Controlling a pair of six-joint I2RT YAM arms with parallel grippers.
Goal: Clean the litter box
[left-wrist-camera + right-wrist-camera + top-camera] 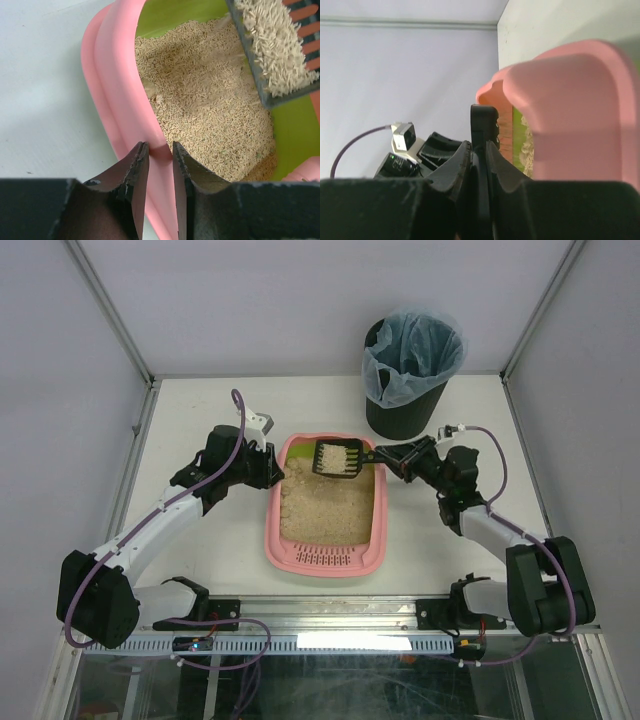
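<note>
The pink litter box (275,537) lies in the middle of the table, full of beige litter (325,505), with a lime-green far end and a slotted near rim. My left gripper (274,469) is part open at the box's left rim (159,152), one finger on each side of the wall. My right gripper (385,456) is shut on the handle of the black slotted scoop (338,458). The scoop hangs over the far end of the box, holding litter (272,50). In the right wrist view the scoop (484,125) shows edge-on between my fingers, beside the pink box (570,100).
A black round bin (403,390) with a bluish bag stands at the back right of the table, just beyond my right gripper. Metal frame posts and white walls bound the table. A rail runs along the near edge.
</note>
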